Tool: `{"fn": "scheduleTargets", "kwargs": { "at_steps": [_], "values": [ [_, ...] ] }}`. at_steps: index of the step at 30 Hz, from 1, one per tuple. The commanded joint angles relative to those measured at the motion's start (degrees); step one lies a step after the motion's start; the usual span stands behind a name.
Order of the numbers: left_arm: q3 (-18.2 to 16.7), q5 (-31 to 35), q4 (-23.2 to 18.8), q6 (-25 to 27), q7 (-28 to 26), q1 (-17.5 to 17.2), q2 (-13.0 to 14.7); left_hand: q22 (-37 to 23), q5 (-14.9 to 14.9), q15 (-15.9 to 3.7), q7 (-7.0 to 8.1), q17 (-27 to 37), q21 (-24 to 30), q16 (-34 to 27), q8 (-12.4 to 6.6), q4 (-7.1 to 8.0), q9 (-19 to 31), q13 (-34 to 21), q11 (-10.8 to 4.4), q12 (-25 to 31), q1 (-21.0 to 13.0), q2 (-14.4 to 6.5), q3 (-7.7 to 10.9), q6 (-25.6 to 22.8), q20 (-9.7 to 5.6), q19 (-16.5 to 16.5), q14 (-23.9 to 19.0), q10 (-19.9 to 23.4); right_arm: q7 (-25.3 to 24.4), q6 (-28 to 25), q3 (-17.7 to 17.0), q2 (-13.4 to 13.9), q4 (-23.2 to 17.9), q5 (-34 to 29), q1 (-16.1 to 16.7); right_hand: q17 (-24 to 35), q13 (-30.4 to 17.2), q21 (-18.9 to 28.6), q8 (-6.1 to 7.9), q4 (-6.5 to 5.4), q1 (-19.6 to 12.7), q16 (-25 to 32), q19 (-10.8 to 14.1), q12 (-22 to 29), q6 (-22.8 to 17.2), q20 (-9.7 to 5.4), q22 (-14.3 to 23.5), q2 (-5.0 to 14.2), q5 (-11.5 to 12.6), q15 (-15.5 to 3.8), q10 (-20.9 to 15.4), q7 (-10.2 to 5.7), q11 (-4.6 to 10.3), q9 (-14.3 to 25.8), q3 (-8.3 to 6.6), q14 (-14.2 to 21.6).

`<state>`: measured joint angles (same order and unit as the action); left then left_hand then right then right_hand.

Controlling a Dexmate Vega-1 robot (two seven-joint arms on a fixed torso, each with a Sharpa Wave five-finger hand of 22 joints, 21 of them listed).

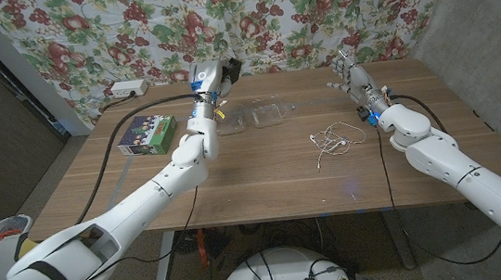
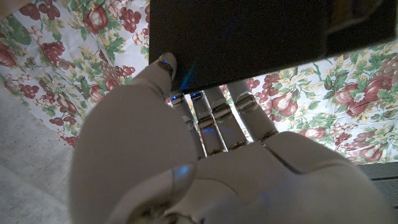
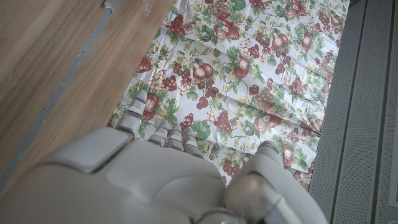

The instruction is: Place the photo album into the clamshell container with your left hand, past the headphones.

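Note:
My left hand [image 1: 207, 96] is raised over the back of the table and holds the photo album [image 1: 218, 72] up in the air. In the left wrist view the album [image 2: 249, 37] is a dark slab gripped between the thumb and fingers of my left hand [image 2: 186, 155]. The clear clamshell container [image 1: 263, 115] lies on the table just right of that hand. White wired headphones [image 1: 335, 140] lie in a loose tangle further right. My right hand [image 1: 352, 77] stands at the back right with fingers up and apart, holding nothing; in the right wrist view my right hand [image 3: 168, 180] is off the wood.
A green printed box [image 1: 147, 134] sits on the table [image 1: 265, 190] left of my left arm. A white power strip [image 1: 124, 88] with its cable lies at the back left edge. A floral curtain [image 1: 265, 8] hangs close behind the table.

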<state>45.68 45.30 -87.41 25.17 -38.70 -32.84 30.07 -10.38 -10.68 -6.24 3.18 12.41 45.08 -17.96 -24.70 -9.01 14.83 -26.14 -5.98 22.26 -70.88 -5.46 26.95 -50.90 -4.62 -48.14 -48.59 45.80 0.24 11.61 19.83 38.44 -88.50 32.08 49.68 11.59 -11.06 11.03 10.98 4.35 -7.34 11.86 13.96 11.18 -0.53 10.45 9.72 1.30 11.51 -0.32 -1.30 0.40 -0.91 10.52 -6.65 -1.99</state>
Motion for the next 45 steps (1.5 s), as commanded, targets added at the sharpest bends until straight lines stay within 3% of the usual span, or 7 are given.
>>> {"fn": "scheduleTargets", "kwargs": {
  "at_steps": [1, 12, 45],
  "values": [
    [2.78, 2.16, 4.84, -0.26, -0.58, 3.28, -0.38, -0.21, -0.29, -5.71, 0.26, 0.05, 0.58, 0.29, 0.16, 0.08, 0.24, -0.21, -2.04, -0.11, -1.68, -2.19, 0.58, -0.23, -0.02, 0.25, 0.19, 2.16, 0.10, 0.31, -0.07, -0.09, 0.48, 0.21, 0.08, 0.18, -0.17, -0.07, 0.44, 0.18, 0.03, 0.18, 0.27, 0.26, -0.32, 0.38, 0.17, 0.00, -0.09, 0.18, -0.42, -0.01, 0.26, 0.29, 0.30, 0.27],
    [4.73, 2.11, 7.82, -1.67, -0.17, 5.08, -1.05, -0.18, -0.30, -5.99, 0.51, -0.07, 0.96, 0.73, 0.10, 0.06, 0.20, -0.45, -2.15, -0.33, -1.30, -2.09, 0.79, -0.37, -0.02, 0.41, 0.40, 2.34, -0.53, 0.57, -0.43, 0.10, -0.36, 0.28, 1.06, 0.17, -0.16, -0.08, 0.43, 0.20, 0.02, 0.19, 0.26, 0.27, -0.35, 0.36, 0.17, 0.03, -0.08, 0.18, -0.46, 0.03, 0.30, 0.28, 0.30, 0.33],
    [10.11, 2.73, 14.67, 0.31, 2.53, 8.72, -4.58, -0.13, -0.14, -6.19, 0.74, -0.48, 1.74, 2.59, 0.45, 0.23, 0.14, -1.23, -2.96, -1.40, 0.23, -2.00, 1.64, 0.59, 0.06, 1.98, 2.01, 2.03, -1.02, 0.63, -0.63, 0.34, -1.24, 0.21, 2.13, 0.10, -0.16, -0.09, 0.47, 0.42, -0.34, 0.14, 0.29, 0.30, -0.64, 0.36, 0.17, 0.32, -0.04, 0.11, -0.66, -0.16, 0.86, 0.28, 0.10, 0.34]
  ]
}}
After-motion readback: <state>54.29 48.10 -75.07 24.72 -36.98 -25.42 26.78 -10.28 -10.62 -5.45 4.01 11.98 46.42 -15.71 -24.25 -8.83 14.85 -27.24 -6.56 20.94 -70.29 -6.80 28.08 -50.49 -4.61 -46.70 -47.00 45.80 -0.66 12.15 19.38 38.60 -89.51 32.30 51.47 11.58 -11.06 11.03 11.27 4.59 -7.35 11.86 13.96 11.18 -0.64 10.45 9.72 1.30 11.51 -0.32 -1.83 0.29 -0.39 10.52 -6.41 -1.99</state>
